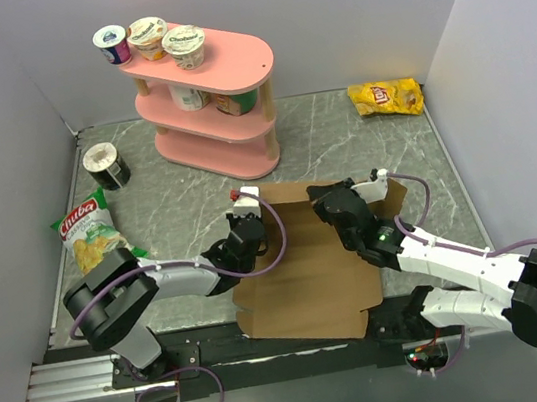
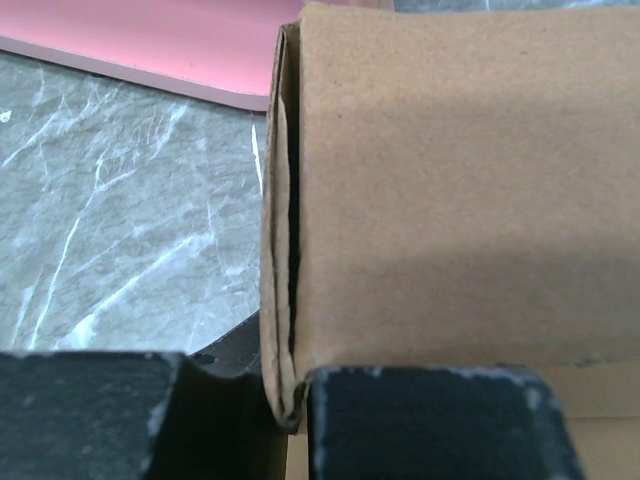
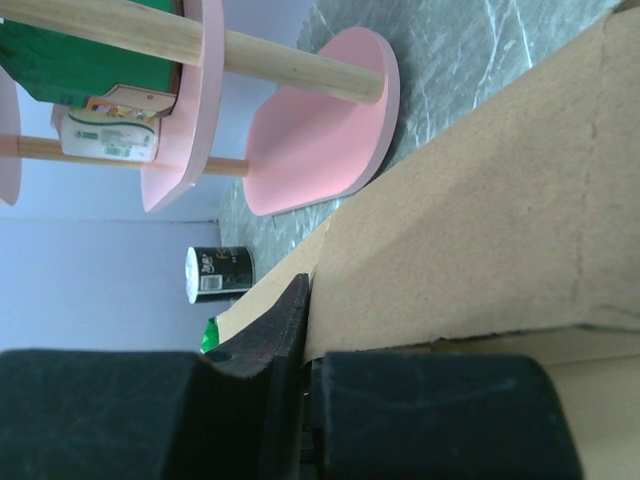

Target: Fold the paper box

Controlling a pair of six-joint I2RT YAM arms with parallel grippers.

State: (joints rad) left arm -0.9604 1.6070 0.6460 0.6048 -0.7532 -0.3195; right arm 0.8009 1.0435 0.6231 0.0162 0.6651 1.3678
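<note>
Left fingers are clenching on the doubled-over left wall of the plain brown cardboard paper box, with one finger on each side of the fold. The rest of the box is lying flat on the grey marble counter, between both sets of fingers and spreading toward the arm bases. Right fingers are clamping tight on its raised back wall edge.
</note>
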